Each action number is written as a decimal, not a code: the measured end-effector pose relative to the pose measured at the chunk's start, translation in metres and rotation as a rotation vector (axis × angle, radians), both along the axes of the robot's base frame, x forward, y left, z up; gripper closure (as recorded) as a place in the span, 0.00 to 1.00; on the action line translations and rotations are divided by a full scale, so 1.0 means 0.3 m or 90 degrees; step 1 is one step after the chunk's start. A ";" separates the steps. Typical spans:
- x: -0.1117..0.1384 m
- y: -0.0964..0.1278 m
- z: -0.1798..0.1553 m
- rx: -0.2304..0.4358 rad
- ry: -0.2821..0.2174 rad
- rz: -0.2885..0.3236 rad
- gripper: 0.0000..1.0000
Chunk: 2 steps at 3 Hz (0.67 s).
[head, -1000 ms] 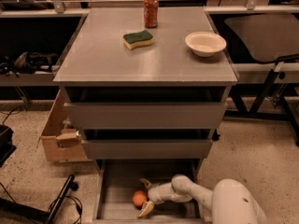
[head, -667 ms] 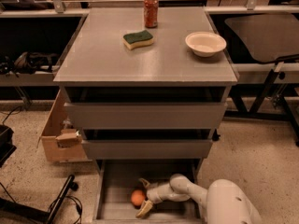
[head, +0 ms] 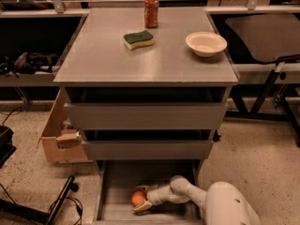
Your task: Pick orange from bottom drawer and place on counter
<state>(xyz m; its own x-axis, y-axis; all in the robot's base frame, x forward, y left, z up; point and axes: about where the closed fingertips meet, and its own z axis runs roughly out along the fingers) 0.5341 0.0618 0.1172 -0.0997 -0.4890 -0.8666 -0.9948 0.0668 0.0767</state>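
Your gripper (head: 142, 199) is down low inside the bottom drawer (head: 116, 184), which stands pulled out below the two upper drawers. The white arm (head: 190, 194) snakes in from the right, over the drawer's right side. The orange (head: 137, 198) sits on the drawer floor toward the front, right at the tip of your gripper. Whether the claw is clamped on the fruit or only set around it, you cannot tell from here.

Up top, the counter (head: 103, 60) carries three things. A red soda can (head: 151, 11) stands upright at the back edge. A yellow sponge with a green top (head: 138, 39) lies just in front of it. A white bowl (head: 206, 43) rests toward the right side, apart from both. A cardboard box (head: 56, 142) sits on the floor to the left of the cabinet.
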 end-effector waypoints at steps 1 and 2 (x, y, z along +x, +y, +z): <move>-0.013 0.008 0.026 0.013 0.007 -0.001 0.63; 0.021 -0.044 0.143 0.010 -0.014 -0.027 0.86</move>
